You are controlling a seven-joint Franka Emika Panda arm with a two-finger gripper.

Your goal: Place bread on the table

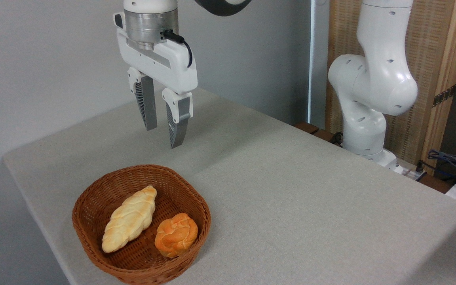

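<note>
The basket [141, 225], brown woven wicker, is sitting near the left front edge of the table [291, 190], and everything else is being placed from it. Inside it, the bread [130, 219], a long pale-yellow braided loaf, is lying slantwise across the basket's left half, its upper tip pointing toward the far rim and its lower tip resting near the front-left wall. Just to the right of the loaf, still inside the basket, a small round orange bun [176, 234] is sitting close against it; whether the two are touching cannot be told.

Above and behind the basket's far rim, the gripper [164, 131] is hanging in the air, pointing downward, its two fingers standing wide apart and holding nothing. It is well clear of the bread, with open air between the fingertips and the basket rim.

Left of the basket, the table's rounded edge is running close by, with only a narrow strip of grey-beige cover showing. Right of the basket, a broad stretch of bare cover is spreading out toward the far right edge. Beyond that, the robot's white base [370, 95] is standing at the table's back right side, well apart from the basket.
</note>
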